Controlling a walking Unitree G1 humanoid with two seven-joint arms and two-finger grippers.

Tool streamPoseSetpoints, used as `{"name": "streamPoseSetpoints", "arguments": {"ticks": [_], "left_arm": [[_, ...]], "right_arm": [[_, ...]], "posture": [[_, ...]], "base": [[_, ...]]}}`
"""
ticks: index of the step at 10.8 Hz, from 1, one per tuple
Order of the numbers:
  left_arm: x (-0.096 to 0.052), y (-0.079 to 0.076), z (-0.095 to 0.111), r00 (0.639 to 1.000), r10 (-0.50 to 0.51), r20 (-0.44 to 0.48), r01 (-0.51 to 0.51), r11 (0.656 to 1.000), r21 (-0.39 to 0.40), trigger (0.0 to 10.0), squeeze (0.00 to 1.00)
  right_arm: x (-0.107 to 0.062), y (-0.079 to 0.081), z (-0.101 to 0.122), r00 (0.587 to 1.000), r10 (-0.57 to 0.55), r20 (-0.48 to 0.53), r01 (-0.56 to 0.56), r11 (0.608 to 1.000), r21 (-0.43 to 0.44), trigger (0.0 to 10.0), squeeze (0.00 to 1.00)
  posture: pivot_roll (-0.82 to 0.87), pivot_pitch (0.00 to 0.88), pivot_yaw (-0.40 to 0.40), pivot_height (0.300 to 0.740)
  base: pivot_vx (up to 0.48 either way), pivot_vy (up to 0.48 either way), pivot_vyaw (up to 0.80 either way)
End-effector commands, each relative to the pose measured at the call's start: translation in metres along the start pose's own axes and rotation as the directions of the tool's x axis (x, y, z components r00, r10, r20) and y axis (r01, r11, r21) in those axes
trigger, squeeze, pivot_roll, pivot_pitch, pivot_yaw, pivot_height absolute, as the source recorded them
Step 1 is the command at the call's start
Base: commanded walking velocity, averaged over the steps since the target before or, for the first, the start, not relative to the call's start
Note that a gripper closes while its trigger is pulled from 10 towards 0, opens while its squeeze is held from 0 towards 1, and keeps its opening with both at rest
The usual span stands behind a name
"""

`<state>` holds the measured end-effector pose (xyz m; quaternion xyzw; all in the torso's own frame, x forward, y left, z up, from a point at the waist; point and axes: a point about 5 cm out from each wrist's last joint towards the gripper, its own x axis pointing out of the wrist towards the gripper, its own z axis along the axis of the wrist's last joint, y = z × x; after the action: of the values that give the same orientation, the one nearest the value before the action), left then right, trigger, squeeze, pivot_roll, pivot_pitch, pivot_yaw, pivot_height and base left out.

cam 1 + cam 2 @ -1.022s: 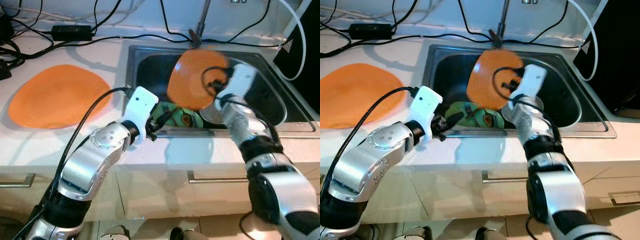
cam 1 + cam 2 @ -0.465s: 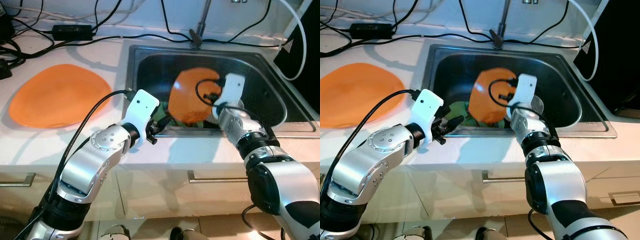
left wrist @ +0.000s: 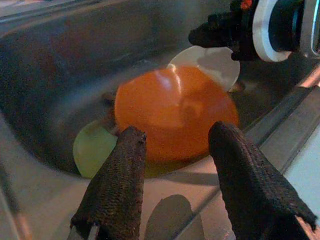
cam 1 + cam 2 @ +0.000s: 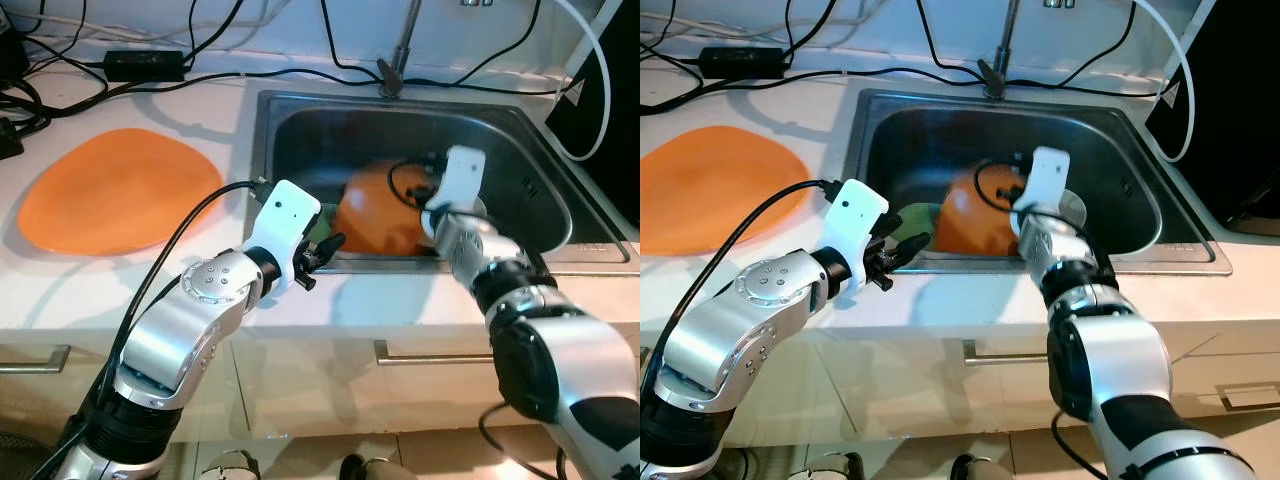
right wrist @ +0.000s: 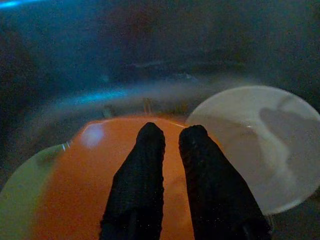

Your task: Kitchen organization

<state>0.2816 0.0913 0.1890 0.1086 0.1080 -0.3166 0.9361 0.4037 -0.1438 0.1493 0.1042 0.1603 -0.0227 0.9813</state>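
1. Orange plate (image 4: 378, 208) inside the stainless steel sink (image 4: 530, 140), lying low in the basin, glossy, round, with a bright highlight on its face.
2. Right tool (image 5: 169, 145) reaching down into the sink, its two black fingers (image 5: 145, 170) pressed close together and held over the orange plate.
3. Pale green plate (image 3: 92, 147) lying beneath the orange plate, part of its rim peeking out on the robot's left side.
4. Translucent white plate (image 5: 260, 145) lying beside the orange plate on the other side, partly tucked under its edge.
5. Left tool (image 3: 175, 150) hovering at the front rim of the sink, fingers (image 3: 120, 175) spread apart, released, grasping nothing, pointed toward the orange plate.
6. Second orange plate (image 4: 115, 190), large and flat, resting on the white surface (image 4: 60, 300) to the left of the sink, well apart from the basin.
7. Faucet (image 4: 400, 50) rising behind the sink at the back wall.
8. Black cables (image 4: 150, 85) trailing across the surface behind the sink, with a black power adapter (image 4: 145, 65) among them.
9. Cabinet drawers with metal handles (image 4: 430, 355) below the surface edge.
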Motion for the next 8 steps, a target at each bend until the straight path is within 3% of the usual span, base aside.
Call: {"name": "streamPoseSetpoints", "arguments": {"ticks": [1,4,6,7,8], "left_arm": [[-0.001,-0.007,0.002,1.0,-0.029,0.004,0.029,1.0,0.012,10.0,0.0],[-0.001,-0.008,0.002,0.999,-0.033,0.004,0.033,0.999,0.012,10.0,0.0],[-0.001,-0.004,0.003,1.0,0.0,0.023,-0.001,1.0,0.021,10.0,0.0],[0.0,0.002,0.006,0.997,0.052,0.062,-0.054,0.998,0.025,10.0,0.0],[0.001,0.005,0.007,0.993,0.082,0.087,-0.084,0.996,0.023,10.0,0.0]], "right_arm": [[0.0,-0.002,0.001,1.0,-0.005,0.0,0.005,1.0,0.001,10.0,0.0],[0.0,-0.002,0.0,1.0,-0.005,0.0,0.005,1.0,-0.002,10.0,0.0],[-0.001,0.002,0.024,0.986,0.014,0.163,-0.007,0.999,-0.048,10.0,0.0],[-0.007,0.011,0.045,0.946,0.076,0.315,-0.054,0.995,-0.079,10.0,0.0],[-0.013,0.017,0.055,0.908,0.123,0.401,-0.089,0.991,-0.102,10.0,0.0]], "posture": [[0.11,0.081,-0.112,0.74],[0.11,0.083,-0.113,0.74],[0.1,0.091,-0.111,0.74],[0.09,0.093,-0.108,0.74],[0.08,0.095,-0.106,0.74]], "base": [[0.0,0.0,0.0],[0.0,0.0,0.0],[0.0,0.0,0.0],[0.0,0.0,0.0],[0.0,0.0,0.0]]}}
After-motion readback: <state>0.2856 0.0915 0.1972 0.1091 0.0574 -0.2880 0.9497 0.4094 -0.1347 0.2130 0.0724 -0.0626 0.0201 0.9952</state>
